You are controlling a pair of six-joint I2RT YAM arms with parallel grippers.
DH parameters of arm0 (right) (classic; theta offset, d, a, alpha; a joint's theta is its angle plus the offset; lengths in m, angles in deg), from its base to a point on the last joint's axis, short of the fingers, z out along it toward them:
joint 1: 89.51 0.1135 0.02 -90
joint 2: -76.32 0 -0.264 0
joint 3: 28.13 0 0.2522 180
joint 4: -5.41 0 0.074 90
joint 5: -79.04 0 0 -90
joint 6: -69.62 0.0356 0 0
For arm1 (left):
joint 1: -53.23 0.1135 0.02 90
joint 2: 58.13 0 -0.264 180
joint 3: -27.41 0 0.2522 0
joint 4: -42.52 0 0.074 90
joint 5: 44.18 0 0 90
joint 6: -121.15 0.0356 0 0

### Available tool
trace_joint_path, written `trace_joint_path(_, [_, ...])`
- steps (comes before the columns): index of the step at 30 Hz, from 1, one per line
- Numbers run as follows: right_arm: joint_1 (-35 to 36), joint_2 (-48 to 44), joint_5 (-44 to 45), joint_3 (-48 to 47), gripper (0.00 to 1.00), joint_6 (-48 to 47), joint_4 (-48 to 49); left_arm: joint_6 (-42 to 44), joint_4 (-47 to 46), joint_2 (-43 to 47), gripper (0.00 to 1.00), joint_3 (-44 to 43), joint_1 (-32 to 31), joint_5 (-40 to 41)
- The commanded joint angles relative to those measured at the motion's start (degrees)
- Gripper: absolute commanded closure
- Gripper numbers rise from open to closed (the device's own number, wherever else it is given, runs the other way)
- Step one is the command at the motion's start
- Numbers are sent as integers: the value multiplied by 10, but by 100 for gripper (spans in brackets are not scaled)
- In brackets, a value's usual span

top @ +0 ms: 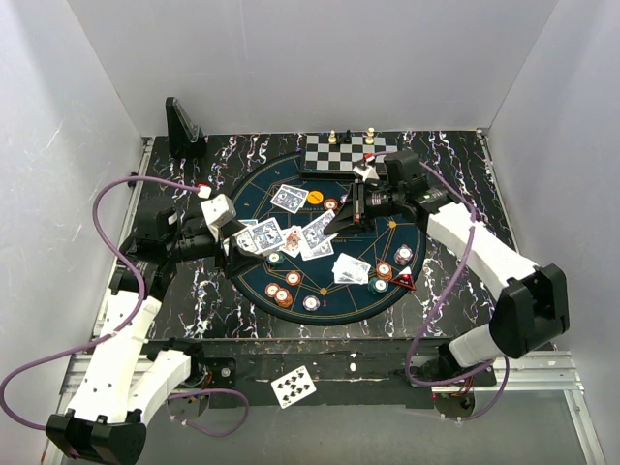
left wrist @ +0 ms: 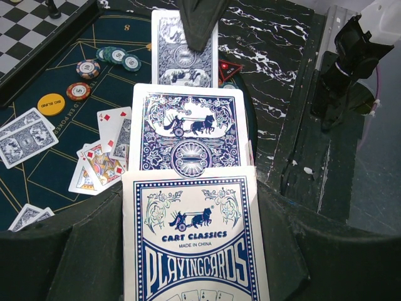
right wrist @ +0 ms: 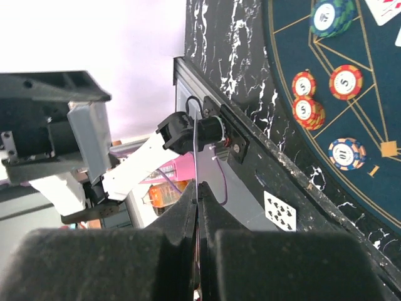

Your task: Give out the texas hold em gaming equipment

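The left gripper point(left wrist: 199, 25) clamps a card box point(left wrist: 195, 235) and fanned playing cards point(left wrist: 186, 128) at frame centre. The right gripper point(right wrist: 197, 216) pinches one card point(right wrist: 195, 157) edge-on. Either thin hold could slip, scattering cards onto the poker chips point(top: 281, 294) lower left.

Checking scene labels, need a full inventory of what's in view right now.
mat: 1, dark blue with gold lines, table centre
chessboard: 1, black-white, far edge, a few pieces on it
stand: 1, black, far-left corner
loose cards: several, blue backs, some face-up, on mat
stray card: 1, face-up, near rail
chips: roughly ten, orange, teal, blue, white-pink, around mat
yellow disc: 1, on mat
red triangle: 1, mat's right edge
card box: 1, blue-white, in left gripper
left gripper: shut on card box
right gripper: shut, apparently on an edge-on held card
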Motion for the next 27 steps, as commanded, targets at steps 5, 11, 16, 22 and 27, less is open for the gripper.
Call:
trace_joint_path(5, [-9, 129, -6, -18, 99, -42, 43, -11, -4, 8, 100, -4, 1, -7])
trace_joint_path(11, [-14, 270, 39, -103, 99, -93, 5, -11, -8, 15, 100, 18, 2, 14])
trace_joint_path(16, [-14, 342, 101, -167, 99, -120, -40, -3, -14, 18, 100, 38, 12, 28])
trace_joint_path(22, [-14, 371, 169, -184, 99, -140, -79, 47, 0, 7, 100, 68, 32, 15])
trace_joint_path(27, [-13, 383, 181, -184, 86, -145, -103, 131, 33, -8, 100, 106, 64, 5])
